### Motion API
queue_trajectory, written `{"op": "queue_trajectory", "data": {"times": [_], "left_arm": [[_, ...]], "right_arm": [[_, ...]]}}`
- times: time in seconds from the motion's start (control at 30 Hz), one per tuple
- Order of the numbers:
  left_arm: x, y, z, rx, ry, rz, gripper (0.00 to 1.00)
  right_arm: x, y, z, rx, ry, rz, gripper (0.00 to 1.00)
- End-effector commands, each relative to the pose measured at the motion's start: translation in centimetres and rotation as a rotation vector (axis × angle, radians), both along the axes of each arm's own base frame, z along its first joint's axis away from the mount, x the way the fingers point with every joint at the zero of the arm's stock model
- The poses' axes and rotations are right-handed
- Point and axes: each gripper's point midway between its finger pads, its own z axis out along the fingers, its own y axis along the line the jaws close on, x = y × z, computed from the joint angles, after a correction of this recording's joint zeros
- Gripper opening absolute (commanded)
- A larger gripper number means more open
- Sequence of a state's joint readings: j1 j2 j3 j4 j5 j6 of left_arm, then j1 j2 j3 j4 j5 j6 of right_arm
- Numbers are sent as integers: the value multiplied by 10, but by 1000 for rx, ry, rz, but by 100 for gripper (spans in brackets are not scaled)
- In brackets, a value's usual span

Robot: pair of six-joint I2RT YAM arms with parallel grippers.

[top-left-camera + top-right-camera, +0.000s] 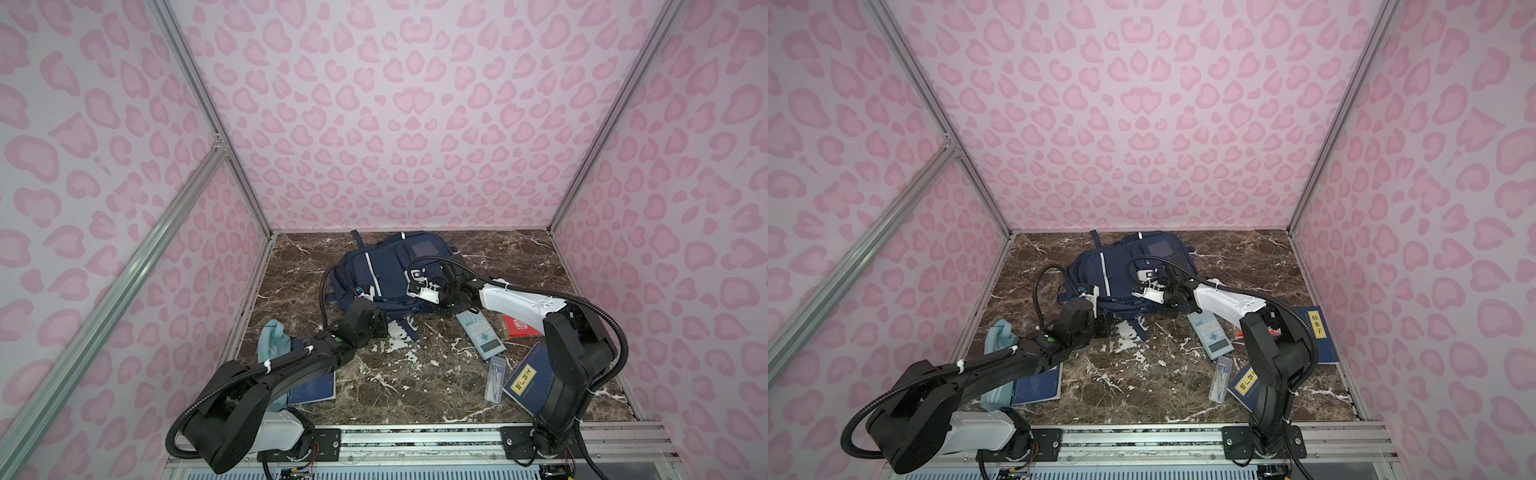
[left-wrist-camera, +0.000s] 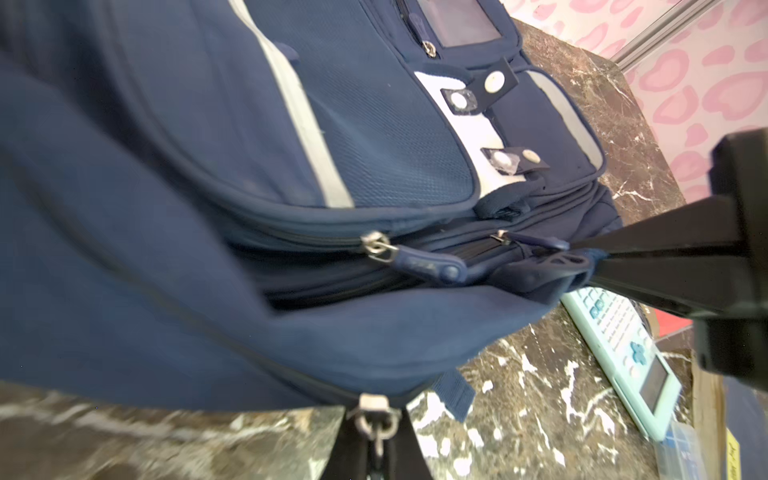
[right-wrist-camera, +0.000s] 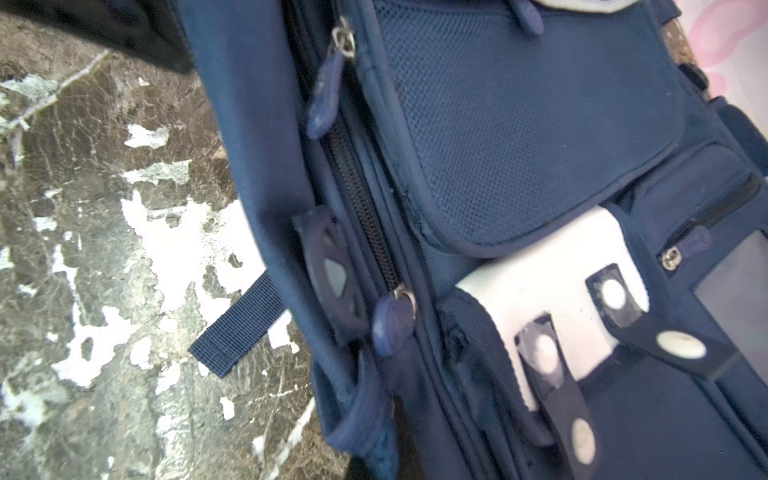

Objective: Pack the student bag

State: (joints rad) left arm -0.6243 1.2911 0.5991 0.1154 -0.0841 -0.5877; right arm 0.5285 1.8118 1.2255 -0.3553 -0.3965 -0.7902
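The student bag (image 1: 390, 266) (image 1: 1121, 266), navy blue with white stripes, lies flat at the back of the marble table. My left gripper (image 2: 376, 434) (image 1: 370, 296) is shut on a metal zipper pull (image 2: 376, 417) at the bag's near edge. Just to its right, my right gripper (image 3: 380, 461) (image 1: 412, 291) is shut on a fold of the bag's fabric beside the main zipper (image 3: 365, 216). In the left wrist view the right gripper's black fingers (image 2: 665, 257) pinch that same edge. Two more blue zipper tabs (image 2: 432, 266) hang along the seam. The bag's inside is hidden.
A teal calculator (image 1: 480, 334) and a clear plastic case (image 1: 496, 380) lie right of centre. Navy books with yellow labels (image 1: 525, 380) (image 1: 1316, 332) and a red book (image 1: 519, 326) lie under the right arm. A light blue pouch (image 1: 270, 340) and another navy book (image 1: 311, 388) lie under the left arm.
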Motion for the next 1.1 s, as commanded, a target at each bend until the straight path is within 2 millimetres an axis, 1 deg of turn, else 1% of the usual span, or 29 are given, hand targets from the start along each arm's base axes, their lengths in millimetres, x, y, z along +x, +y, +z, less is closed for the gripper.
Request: {"op": "queue_trajectory", "data": {"times": [0.0,0.03,0.1,0.13,0.17,0.2,0.23,0.27,0.3,0.33,0.37,0.43,0.5,0.53,0.57,0.6,0.63,0.67,0.7,0.73,0.83,0.93,1.0,1.07], "left_arm": [[-13,15,-3,70,31,-25,4],[-16,14,-2,65,36,-37,4],[-23,4,-2,12,50,-84,4],[-25,-1,-2,-14,62,-102,3],[-27,-8,-1,-47,72,-126,3],[-30,-16,0,-76,85,-153,3],[-31,-23,1,-99,91,-170,3],[-32,-30,4,-120,95,-189,3],[-32,-35,7,-141,95,-202,3],[-32,-40,12,-162,90,-213,3],[-32,-46,15,-185,91,-225,3],[-34,-57,23,-216,97,-254,3],[-36,-67,30,-237,95,-279,3],[-38,-71,33,-248,96,-286,3],[-39,-73,36,-263,98,-294,3],[-40,-74,38,-272,98,-297,3],[-41,-73,39,-277,101,-296,4],[-42,-72,38,-271,101,-293,3],[-43,-68,35,-254,105,-283,4],[-43,-64,32,-235,109,-269,3],[-39,-42,15,-156,136,-199,4],[-29,-13,-1,-140,174,-125,3],[-22,8,-6,-93,166,-75,3],[-17,28,-8,-24,154,-26,3]], "right_arm": [[21,-19,-2,-59,-85,-71,0],[23,-21,-2,-61,-95,-76,0],[27,-22,1,-60,-117,-86,0],[27,-21,3,-53,-119,-89,4],[26,-17,8,-39,-126,-96,19],[21,-12,14,-18,-128,-96,35],[15,-6,20,13,-135,-89,48],[6,1,29,66,-155,-79,64],[-5,9,38,128,-172,-56,74],[-16,17,45,177,-180,-27,76],[-27,28,53,233,-188,12,76],[-42,47,60,304,-201,59,74],[-49,66,56,321,-218,96,71],[-51,73,50,305,-230,109,67],[-48,77,45,284,-246,103,62],[-46,78,38,263,-250,99,55],[-43,79,36,260,-255,91,44],[-40,79,31,249,-253,84,28],[-39,78,28,233,-254,87,16],[-39,76,25,221,-256,87,10],[-42,65,17,190,-256,93,0],[-43,50,13,162,-257,95,0],[-39,38,12,148,-257,79,0],[-32,24,15,155,-258,43,0]]}}
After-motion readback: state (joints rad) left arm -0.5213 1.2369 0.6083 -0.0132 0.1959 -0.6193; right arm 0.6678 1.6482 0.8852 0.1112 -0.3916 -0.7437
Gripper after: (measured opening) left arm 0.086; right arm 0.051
